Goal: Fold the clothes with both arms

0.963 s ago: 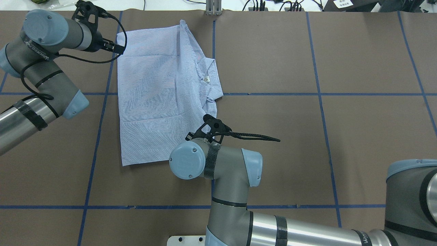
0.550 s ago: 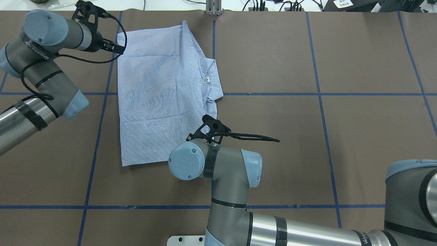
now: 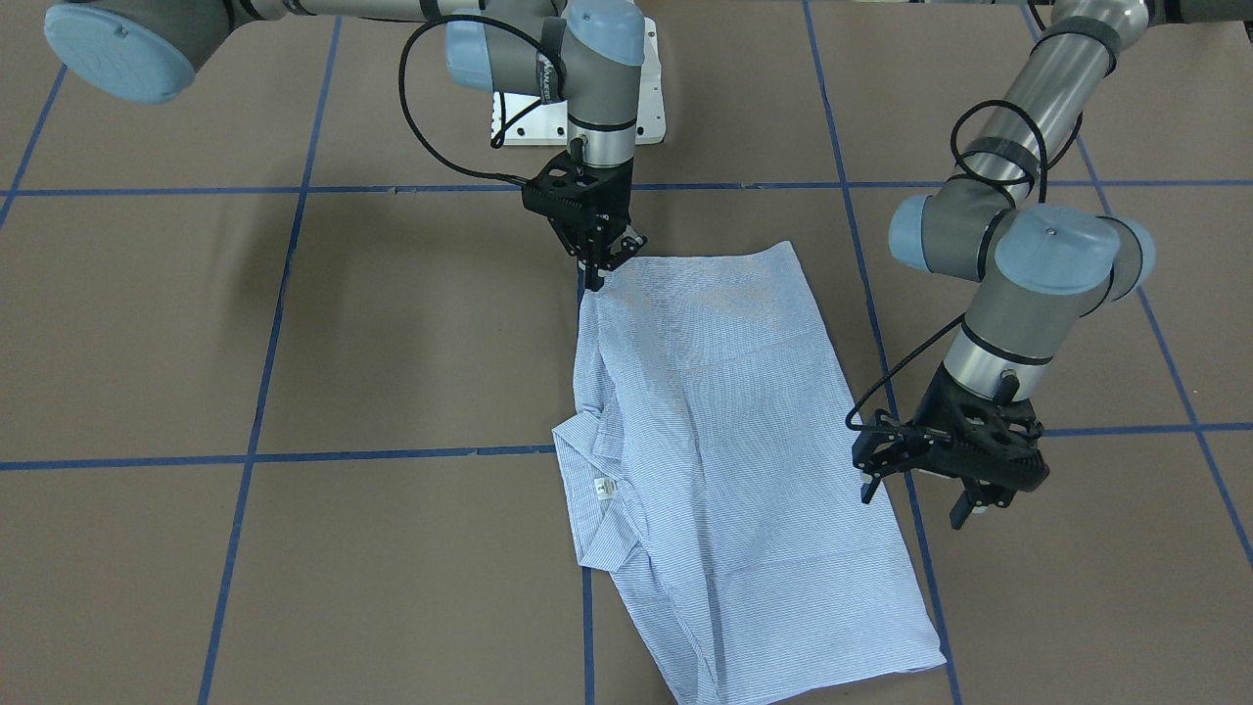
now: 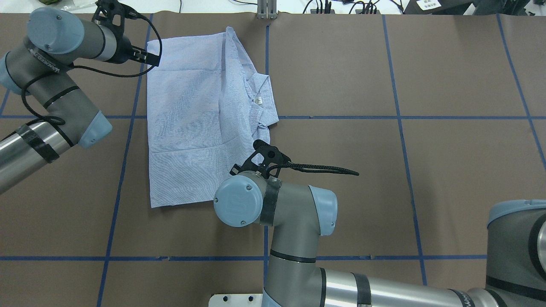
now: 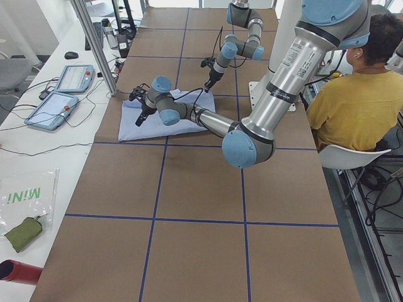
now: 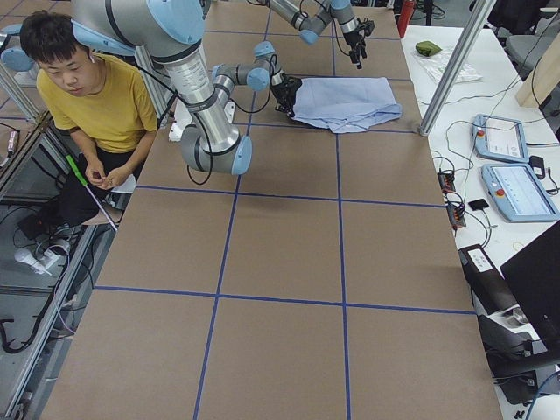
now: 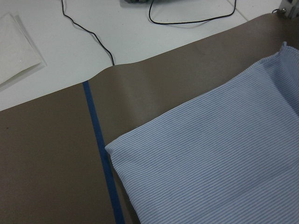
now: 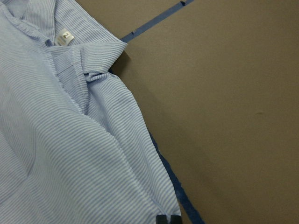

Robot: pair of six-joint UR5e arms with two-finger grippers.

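— Overhead exterior view: where does the shirt [image 4: 192,119] lie against the 2 end effectors?
— Folded flat on the desk [image 4: 426,170], between them. The left end effector [image 3: 915,501] hangs just off the shirt's plain long edge, near the corner far from the robot. It is clear of the cloth, its 2 fingers spread wide with nothing held.
— And the right one?
— The right end effector [image 3: 599,266] points down at the shirt's corner on the robot's side, along the collar edge. Its fingers stand narrow, with the tips at the cloth's edge. Cloth is pinched between them.
— The collar?
— The collar [image 4: 262,91], with its white neck label [image 3: 604,489], lies just beyond the right end effector, away from the robot. It is across the shirt's width from the left end effector.
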